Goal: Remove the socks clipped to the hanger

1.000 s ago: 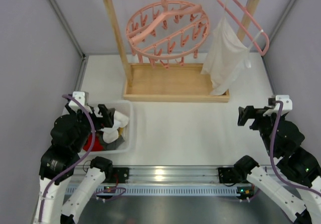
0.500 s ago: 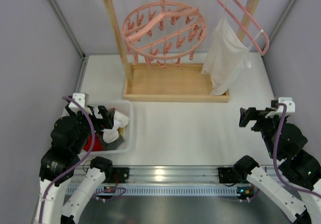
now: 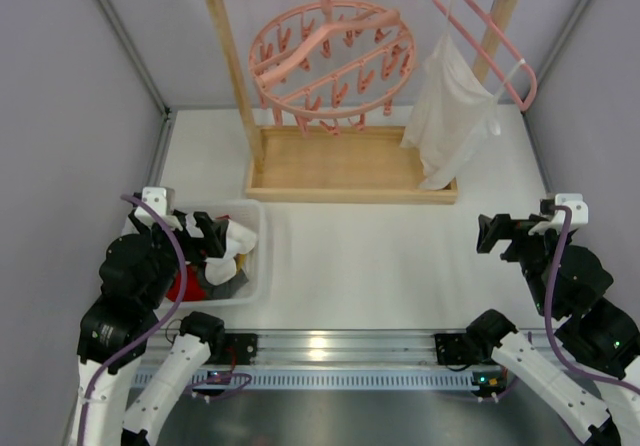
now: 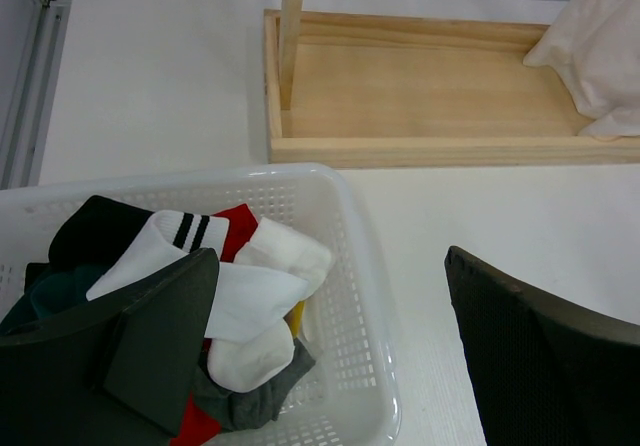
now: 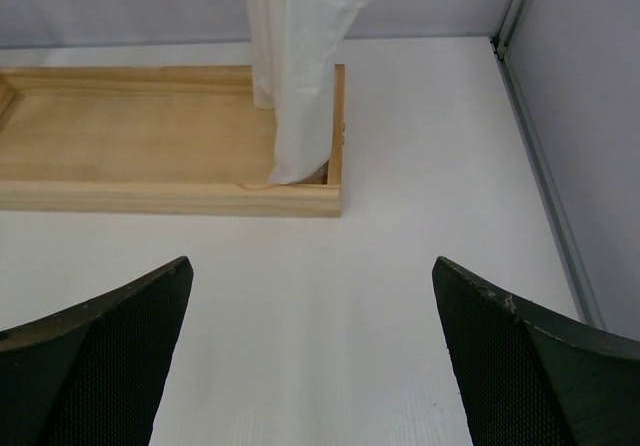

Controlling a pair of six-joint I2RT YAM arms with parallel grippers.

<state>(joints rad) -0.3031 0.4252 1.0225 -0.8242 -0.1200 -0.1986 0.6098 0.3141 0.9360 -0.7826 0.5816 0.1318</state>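
The round pink ring hanger (image 3: 332,61) hangs by its hook from the wooden rail; its clips dangle with no sock on them. The socks (image 4: 215,291) lie piled in a white basket (image 4: 365,296), white with black stripes, red, black, grey, yellow; the pile also shows in the top view (image 3: 222,256). My left gripper (image 3: 212,231) is open and empty over the basket's right part. In the left wrist view it (image 4: 330,311) straddles the basket's right wall. My right gripper (image 3: 493,232) is open and empty above bare table at the right; it (image 5: 312,311) holds nothing.
The wooden rack stands on its base tray (image 3: 350,171) at the back middle. A large white garment (image 3: 448,116) hangs on a plain pink hanger (image 3: 500,51) at the rack's right end. Grey walls close in both sides. A metal rail (image 3: 340,351) runs along the near edge.
The ring hanger has swung slightly, left then back right. The left arm shifted a little; the right arm moved slightly right early on and now rests still.
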